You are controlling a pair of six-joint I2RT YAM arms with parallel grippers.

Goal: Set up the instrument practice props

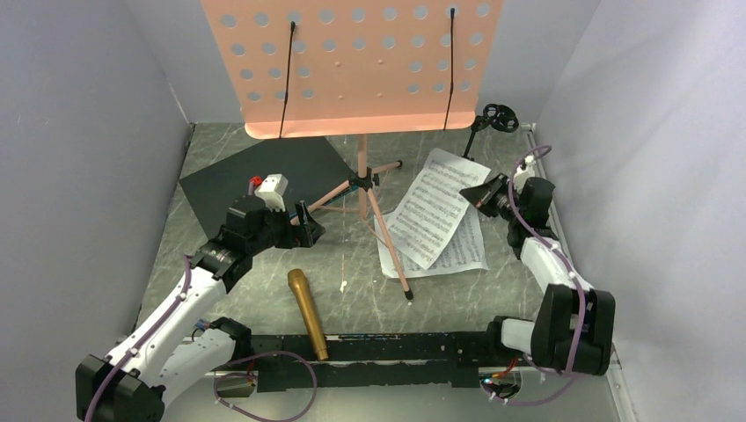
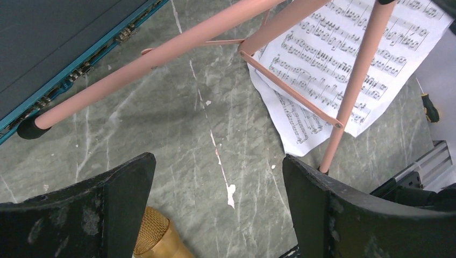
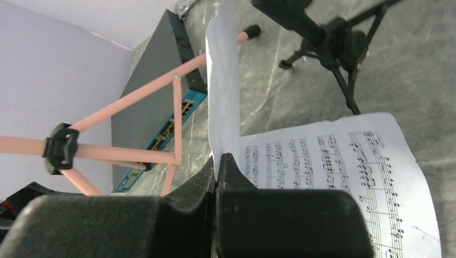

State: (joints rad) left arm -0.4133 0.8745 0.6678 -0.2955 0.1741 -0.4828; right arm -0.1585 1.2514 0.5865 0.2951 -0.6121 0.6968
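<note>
Starting nearest the arm bases, the gold metal microphone (image 1: 307, 314) is lying flat on the grey marbled desk (image 1: 352, 290). Its long axis is running near to far, mesh head at the far end, pointing at the left gripper (image 1: 308, 230). That gripper is hanging wide open with nothing in it, just beyond the head. The left arm is clearly the closer one for the microphone.

Over on the right, the right gripper (image 3: 216, 166) is pinching shut on the right-hand edge of a white printed sheet-music page (image 1: 431, 207), and that edge is curling up off the desk. A second white page (image 1: 464, 251) is lying flat underneath, though from the wrist view I can't be sure the pinch is catching only one. The held page is stretching away from the gripper toward the near left, passing under a slanting tripod leg (image 1: 391, 251).

Further back, the pink perforated metal music stand (image 1: 352, 61) is standing upright. Its shelf is sitting back and left of the held page, so I'd judge the lift is heading that way. A dark flat panel with a teal edge (image 1: 255, 176) is lying beyond the left gripper. In the far right corner, the small black tripod mic stand (image 1: 493, 119) is standing with nothing in its holder.
</note>
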